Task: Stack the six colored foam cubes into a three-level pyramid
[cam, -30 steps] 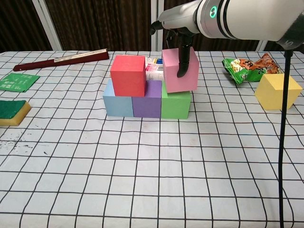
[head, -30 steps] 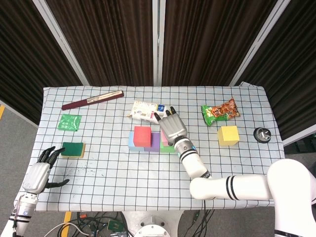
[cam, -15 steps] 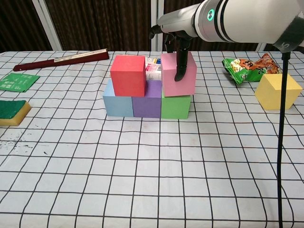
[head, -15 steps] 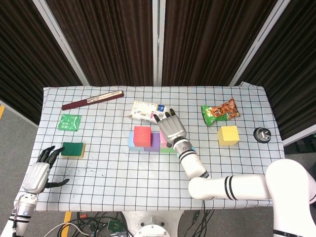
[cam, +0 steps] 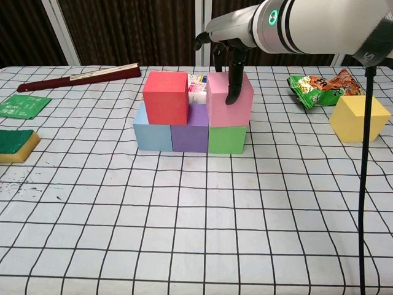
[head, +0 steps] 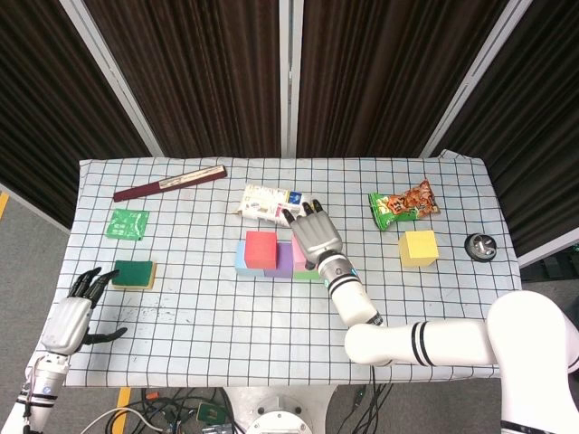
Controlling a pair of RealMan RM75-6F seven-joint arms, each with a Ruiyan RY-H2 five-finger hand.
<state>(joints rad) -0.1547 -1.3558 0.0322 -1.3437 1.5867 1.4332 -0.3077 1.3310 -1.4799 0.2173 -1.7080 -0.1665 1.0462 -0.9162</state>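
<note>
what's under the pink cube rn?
The pink cube sits mostly on the green cube, overhanging slightly toward the purple cube. The right hand is letting go of it.

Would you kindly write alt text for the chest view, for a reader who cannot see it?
The right hand is letting go of a pink cube on the green cube, beside a red cube that sits on the blue cube and purple cube. A yellow cube waits apart at the right on the checked tablecloth.
</note>
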